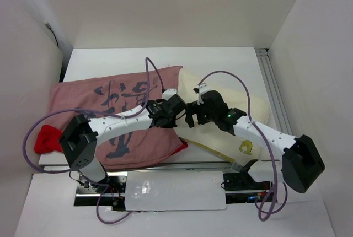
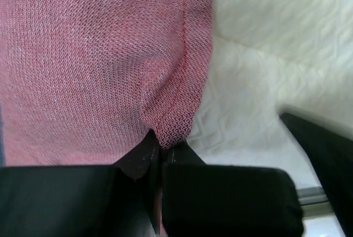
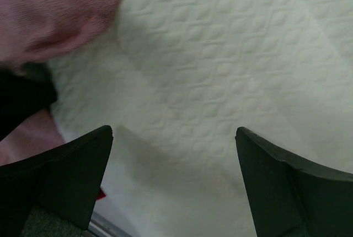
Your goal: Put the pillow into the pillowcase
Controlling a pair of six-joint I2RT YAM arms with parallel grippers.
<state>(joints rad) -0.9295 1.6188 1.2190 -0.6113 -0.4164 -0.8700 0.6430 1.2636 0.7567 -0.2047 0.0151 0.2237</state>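
The pillowcase [image 1: 94,102] lies faded pinkish-red side up, with dark markings, on the left half of the table. The cream pillow [image 1: 237,121] lies to its right, partly inside the case's open right end, a yellow emblem [image 1: 244,147] near its front corner. My left gripper [image 1: 165,117] is shut on the pillowcase's hem [image 2: 176,129], with the pillow [image 2: 265,38] just beyond it. My right gripper [image 1: 192,114] is open, fingers [image 3: 83,171] spread just above the quilted pillow [image 3: 220,71], holding nothing.
A bright red flap of the case [image 1: 48,138] sticks out at the front left. White enclosure walls [image 1: 165,5] surround the table. A metal rail [image 1: 276,93] runs along the right side.
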